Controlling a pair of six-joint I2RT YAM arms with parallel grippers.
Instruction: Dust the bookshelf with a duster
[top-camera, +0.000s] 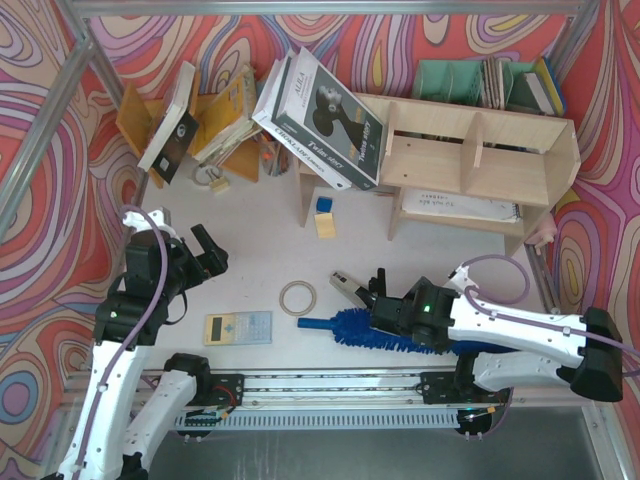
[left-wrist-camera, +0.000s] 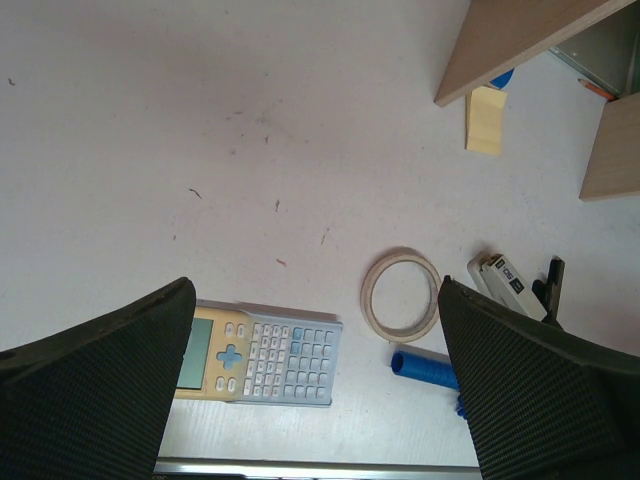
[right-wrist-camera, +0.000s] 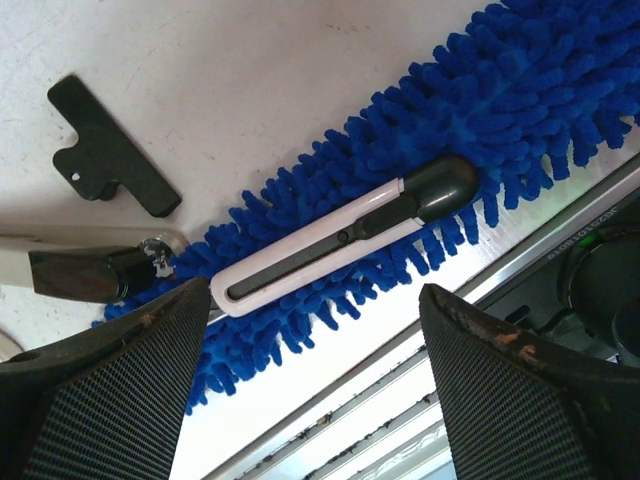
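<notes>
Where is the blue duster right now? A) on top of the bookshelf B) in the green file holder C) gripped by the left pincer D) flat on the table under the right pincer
D: the duster lies flat on the table beneath the open right pincer, which grips nothing.

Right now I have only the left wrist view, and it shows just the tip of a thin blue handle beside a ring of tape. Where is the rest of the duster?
Observer: The long bright-blue fluffy microfibre duster lies flat on the table, beneath the right tool.
Operator: Is that tool gripping it?
Observer: No, its fingers stand wide apart on either side of the fluff, closed on nothing.
Operator: And the shelf?
Observer: The wide pale plywood bookshelf stands along the far side, and a large white book leans on its left end.
</notes>
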